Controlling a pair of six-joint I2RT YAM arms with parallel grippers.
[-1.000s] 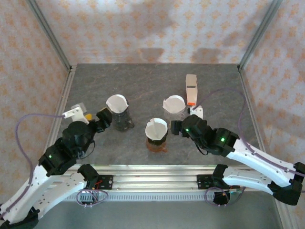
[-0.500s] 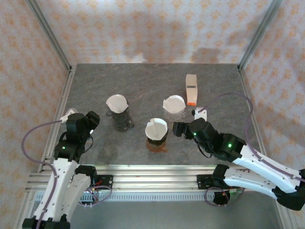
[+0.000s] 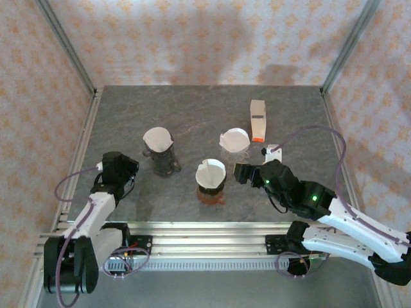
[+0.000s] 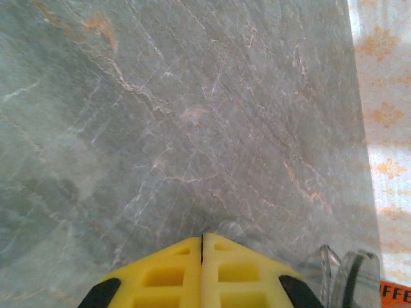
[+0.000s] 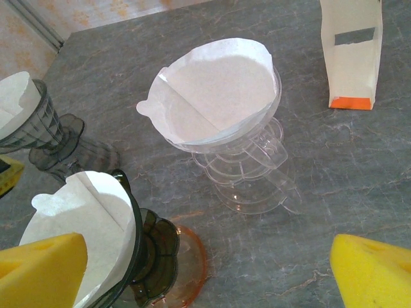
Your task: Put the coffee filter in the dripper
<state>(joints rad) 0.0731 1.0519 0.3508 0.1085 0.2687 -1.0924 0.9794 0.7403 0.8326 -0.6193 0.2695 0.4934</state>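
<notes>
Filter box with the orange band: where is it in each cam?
Top external: filter box stands right of centre, toward the back.
Right wrist: top right corner, beyond the clear dripper.
Left wrist: bottom right corner, an orange sliver, likely it.
Shared landmark: the grey stone table.

On table (image 3: 192,109): left dripper (image 3: 160,163), near dripper (image 3: 210,192) to its right and closer to the arms, right dripper (image 3: 237,151) behind that. Filter (image 3: 210,172) in each. Carton (image 3: 257,120) behind right dripper, apart.

Grey marble tabletop (image 3: 205,109), orange-patterned walls (image 3: 205,38), aluminium frame posts (image 3: 64,45)
</notes>
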